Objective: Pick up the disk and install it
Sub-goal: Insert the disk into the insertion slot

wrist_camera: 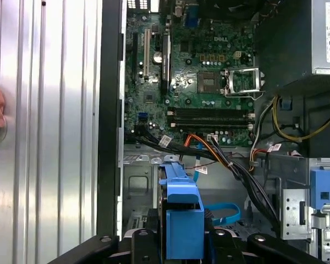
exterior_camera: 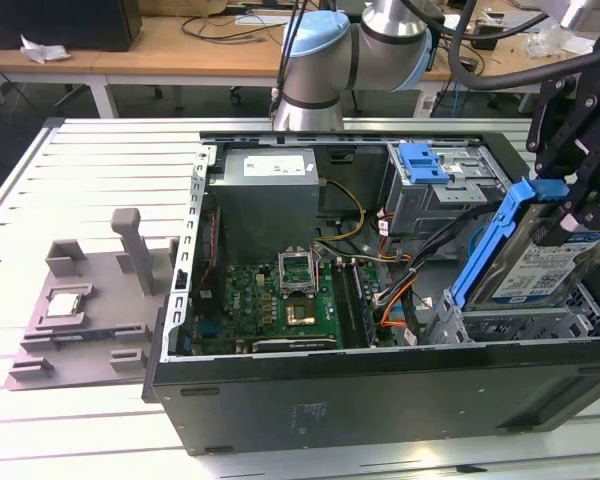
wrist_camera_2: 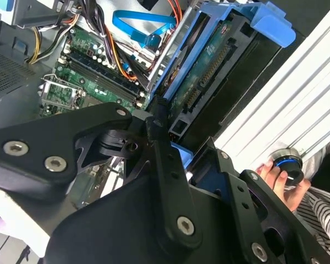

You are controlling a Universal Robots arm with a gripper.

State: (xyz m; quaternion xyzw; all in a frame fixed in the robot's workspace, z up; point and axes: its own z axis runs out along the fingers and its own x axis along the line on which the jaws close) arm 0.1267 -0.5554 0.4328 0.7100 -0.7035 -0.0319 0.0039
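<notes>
The disk (exterior_camera: 545,262) is a silver drive with a white-and-blue label and a blue bracket (exterior_camera: 490,250) around its edges. It hangs tilted, held above the empty drive bay (exterior_camera: 520,325) at the exterior view's right end of the open computer case (exterior_camera: 380,395). My gripper (exterior_camera: 565,205) is shut on its upper end. In the second wrist view the disk's green underside (wrist_camera_2: 209,71) slants up and to the right from the black fingers (wrist_camera_2: 154,132). In the first wrist view the blue bracket (wrist_camera: 181,209) sticks out between the fingers (wrist_camera: 143,242), above the bay's metal floor.
Orange and black cables (exterior_camera: 400,295) run beside the bay. A grey cage with a blue latch (exterior_camera: 425,165) sits behind, beside the power supply (exterior_camera: 270,165) and motherboard (exterior_camera: 290,300). A grey fixture holding a processor chip (exterior_camera: 65,305) lies at the exterior view's left. A person's hand (wrist_camera_2: 280,170) rests on the table.
</notes>
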